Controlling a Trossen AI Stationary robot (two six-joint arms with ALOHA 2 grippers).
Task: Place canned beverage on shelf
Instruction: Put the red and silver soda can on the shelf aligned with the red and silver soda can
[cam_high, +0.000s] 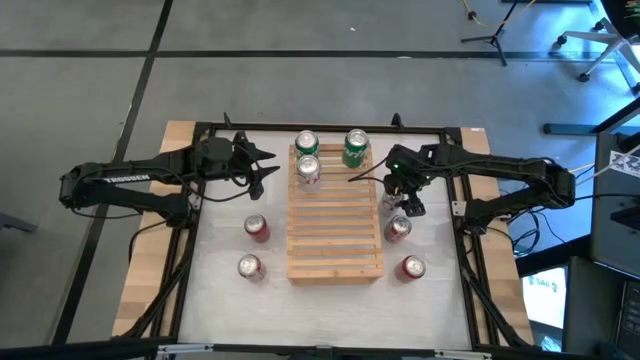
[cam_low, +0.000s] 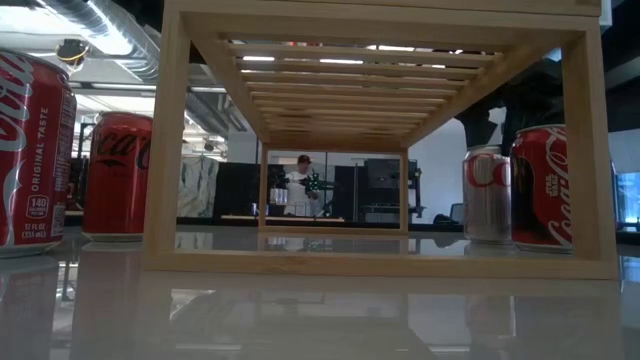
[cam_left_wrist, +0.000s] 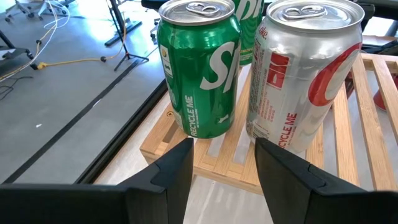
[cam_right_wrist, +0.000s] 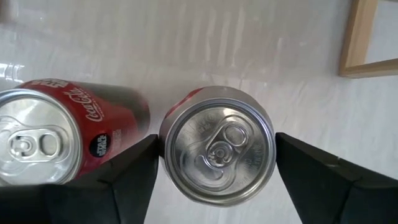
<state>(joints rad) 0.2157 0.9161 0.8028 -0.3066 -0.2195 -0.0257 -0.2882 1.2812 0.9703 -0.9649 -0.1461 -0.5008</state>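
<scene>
Left end effector (cam_high: 268, 166) hovers at the shelf's far-left corner, fingers (cam_left_wrist: 177, 171) partly closed, holding nothing; it sits just beside the silver can (cam_high: 309, 171) and the green can (cam_high: 306, 144), both upright on the shelf (cam_high: 334, 235). In the left wrist view those two cans stand directly ahead of the fingertips, not touching them. Second green can (cam_high: 356, 147) stands at the shelf's far-right corner. On the desk (cam_high: 220, 250) left of the shelf: two red cans, one near the shelf's middle (cam_high: 257, 228), one nearer the front (cam_high: 250, 267).

Right end effector (cam_high: 404, 200) is over the desk just right of the shelf, fingers (cam_right_wrist: 134, 177) spread to either side of an upright silver-and-red can (cam_right_wrist: 217, 146); whether the pads touch it I cannot tell. That can stands on the desk, off the shelf. Red Star Wars can (cam_right_wrist: 46, 140) stands just beside it, another red can (cam_high: 411, 267) nearer the front.
</scene>
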